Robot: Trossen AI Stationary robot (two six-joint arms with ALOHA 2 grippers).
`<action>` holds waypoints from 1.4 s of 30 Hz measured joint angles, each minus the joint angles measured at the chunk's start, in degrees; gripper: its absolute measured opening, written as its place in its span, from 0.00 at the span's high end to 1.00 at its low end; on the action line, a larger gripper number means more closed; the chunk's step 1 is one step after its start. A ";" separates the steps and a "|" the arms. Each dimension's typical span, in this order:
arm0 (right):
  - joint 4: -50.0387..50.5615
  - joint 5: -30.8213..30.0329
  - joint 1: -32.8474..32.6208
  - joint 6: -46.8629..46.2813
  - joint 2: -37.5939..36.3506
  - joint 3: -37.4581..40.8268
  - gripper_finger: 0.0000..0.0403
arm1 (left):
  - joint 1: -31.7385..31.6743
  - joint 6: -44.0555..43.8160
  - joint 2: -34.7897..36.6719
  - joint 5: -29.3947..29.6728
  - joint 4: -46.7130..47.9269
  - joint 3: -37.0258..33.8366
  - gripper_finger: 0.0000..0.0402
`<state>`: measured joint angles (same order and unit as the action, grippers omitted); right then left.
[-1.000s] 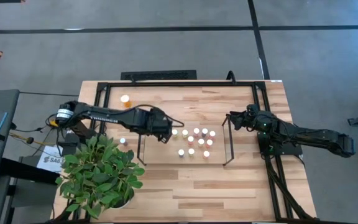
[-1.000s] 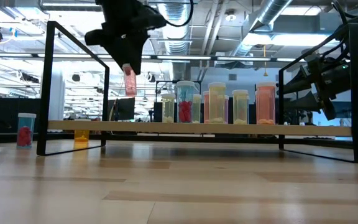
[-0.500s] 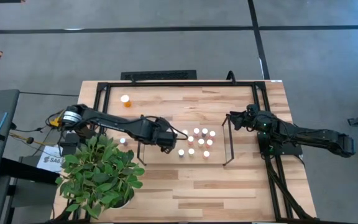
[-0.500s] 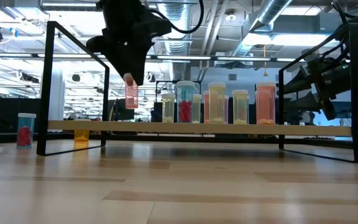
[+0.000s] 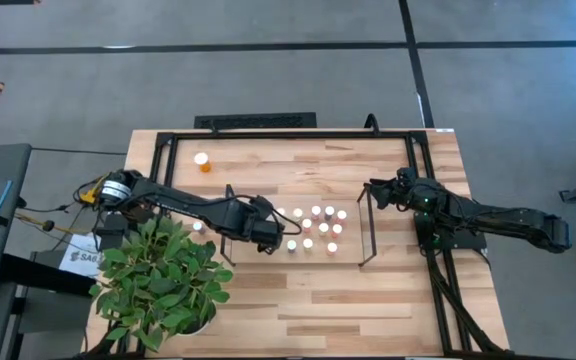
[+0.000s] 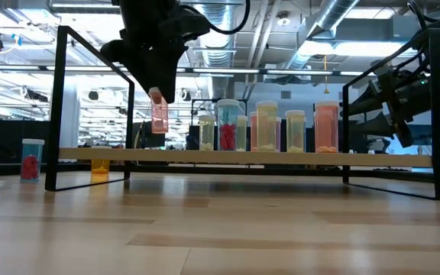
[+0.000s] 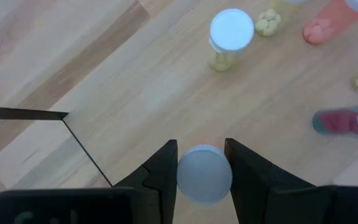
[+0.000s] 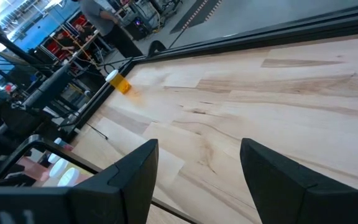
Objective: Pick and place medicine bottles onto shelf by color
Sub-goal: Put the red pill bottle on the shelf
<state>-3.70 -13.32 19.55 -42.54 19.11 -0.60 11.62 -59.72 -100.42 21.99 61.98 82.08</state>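
I am working at a light-wood desk (image 5: 268, 300). At its left edge a potted plant (image 5: 163, 280) is standing, and near the far left corner an orange bottle (image 5: 202, 161) is standing alone. Another bottle, holding red contents (image 6: 30, 160), is standing on the desk left of the shelf (image 6: 243, 156).

My left tool (image 7: 202, 163) is hanging above the left end of the shelf, its fingers (image 7: 160, 174) clamped on the white cap of a pink bottle (image 6: 159, 111). That bottle is hanging clear above the shelf board, left of the standing group.

The group of medicine bottles (image 5: 313, 228) is standing in rows across the middle and right part of the shelf, white caps up.

My right tool (image 5: 380, 190) is waiting just beyond the right wire end of the shelf, jaws parted, holding nothing.
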 joint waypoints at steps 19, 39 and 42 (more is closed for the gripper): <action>0.00 0.00 -0.02 -0.01 -0.02 0.00 0.38 | 2.42 20.44 -1.99 3.18 -3.11 0.00 0.75; 0.04 0.00 -0.02 0.00 0.00 0.00 0.38 | 1.63 30.16 -4.68 1.10 -4.94 0.00 0.75; 0.02 0.00 0.00 0.00 0.07 0.00 0.38 | 1.36 30.07 -4.68 1.30 -4.97 0.00 0.75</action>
<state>-3.68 -13.32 19.55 -42.54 19.18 -0.60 12.98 -29.64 -105.10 23.29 57.01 82.08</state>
